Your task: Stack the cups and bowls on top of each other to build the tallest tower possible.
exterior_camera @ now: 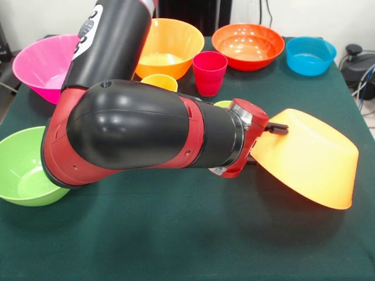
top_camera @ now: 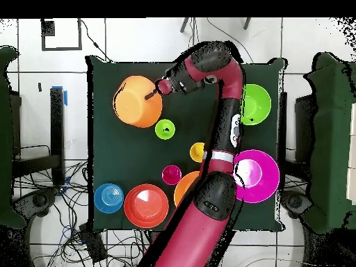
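Note:
My gripper (exterior_camera: 275,129) is shut on the rim of a large orange bowl (exterior_camera: 310,161), which hangs tilted above the green cloth at the right, casting a shadow below it. From overhead the gripper (top_camera: 151,94) pinches that bowl (top_camera: 135,104) at its right edge. A lime green cup (top_camera: 165,128) stands close by; in the front view it peeks out behind the wrist as a green cup (exterior_camera: 222,104). A crimson cup (exterior_camera: 209,71) and a yellow cup (exterior_camera: 159,82) stand further back. Other bowls: second orange (exterior_camera: 170,44), red-orange (exterior_camera: 248,45), blue (exterior_camera: 310,55), pink (exterior_camera: 44,64), lime green (exterior_camera: 20,170).
The bulky arm (exterior_camera: 135,126) spans the table's middle and hides part of the yellow cup and of the second orange bowl (top_camera: 186,188). Cables and dark equipment (exterior_camera: 357,61) lie off the table's edge at the right.

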Action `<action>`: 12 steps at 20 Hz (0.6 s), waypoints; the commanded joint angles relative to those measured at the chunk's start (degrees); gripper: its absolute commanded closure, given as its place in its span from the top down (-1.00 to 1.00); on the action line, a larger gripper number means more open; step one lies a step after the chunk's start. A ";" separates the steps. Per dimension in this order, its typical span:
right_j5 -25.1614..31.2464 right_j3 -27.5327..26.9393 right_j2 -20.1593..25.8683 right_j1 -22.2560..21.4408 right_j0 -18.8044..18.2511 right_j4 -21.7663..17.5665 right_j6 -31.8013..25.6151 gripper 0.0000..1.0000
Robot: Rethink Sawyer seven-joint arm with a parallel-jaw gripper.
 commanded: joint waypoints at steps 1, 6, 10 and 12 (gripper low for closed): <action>-7.07 -4.69 -3.11 5.97 -0.29 -17.83 -22.88 1.00; -9.15 -4.08 -3.15 5.89 -0.58 -17.94 -23.23 1.00; -7.01 -4.71 -2.15 6.20 -0.60 -19.51 -22.95 1.00; -5.63 -5.20 -1.33 6.41 -0.58 -20.65 -23.57 1.00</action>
